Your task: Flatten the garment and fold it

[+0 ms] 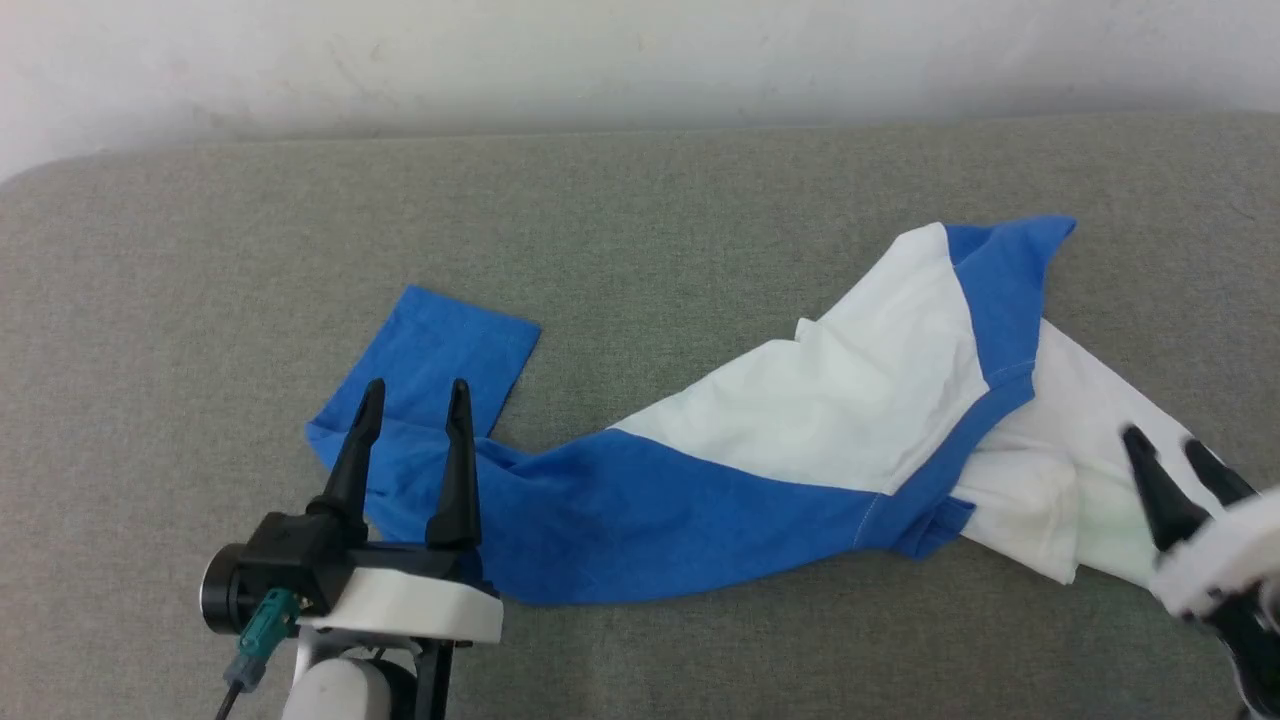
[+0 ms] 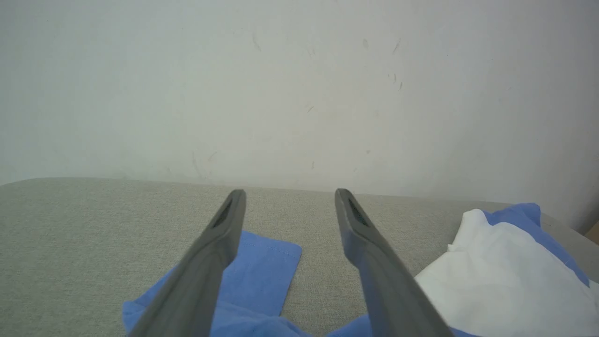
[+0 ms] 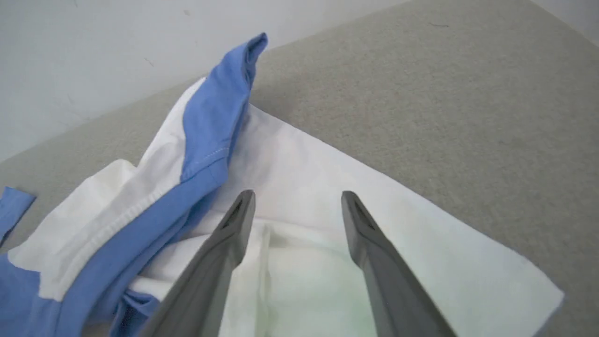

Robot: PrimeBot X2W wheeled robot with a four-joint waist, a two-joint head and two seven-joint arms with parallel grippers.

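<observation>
One T-shirt (image 1: pixel 800 400) lies crumpled across the grey fabric surface (image 1: pixel 640 190), with one blue sleeve (image 1: pixel 440 345) spread flat at its left end. My two grippers both stand wide apart and empty: my left gripper (image 1: pixel 417 385) is over that sleeve end, and my right gripper (image 1: pixel 1160 442) is over the white end.

Grey woven-fabric surface (image 1: pixel 200 250), rounded far-left corner. Abuts scuffed off-white wall (image 1: pixel 640 50) along far edge.
</observation>
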